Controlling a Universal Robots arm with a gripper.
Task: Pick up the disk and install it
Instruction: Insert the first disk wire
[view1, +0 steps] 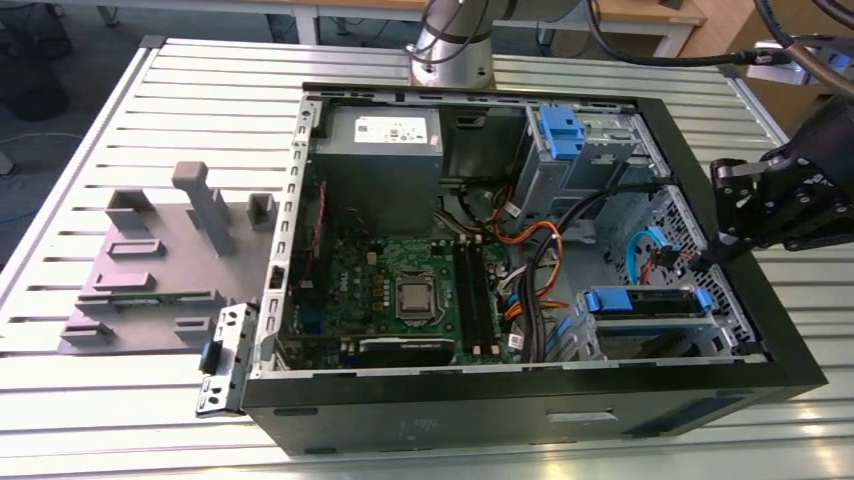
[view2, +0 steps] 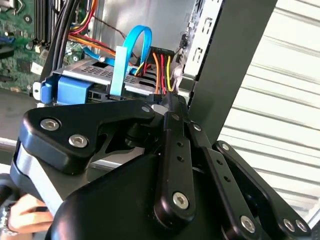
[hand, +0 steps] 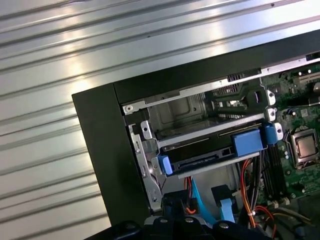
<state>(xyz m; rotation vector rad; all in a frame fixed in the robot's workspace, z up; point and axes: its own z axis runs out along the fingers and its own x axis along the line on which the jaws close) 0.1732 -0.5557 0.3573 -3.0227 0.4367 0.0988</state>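
- The claw (view1: 727, 240) hovers at the case's (view1: 534, 420) side wall; it is closed.
- Just beyond it, the disk (view1: 645, 303) sits in the lower drive bay.
- Judgement: approach squarely, clear of the cables (view2: 162, 65).

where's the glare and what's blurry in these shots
First wrist view: bright glare streaks on the slatted table, while the disk in its bay is lit evenly. Second wrist view: the gripper body looms close and soft. Exterior view: the case front reflects a pale sheen.
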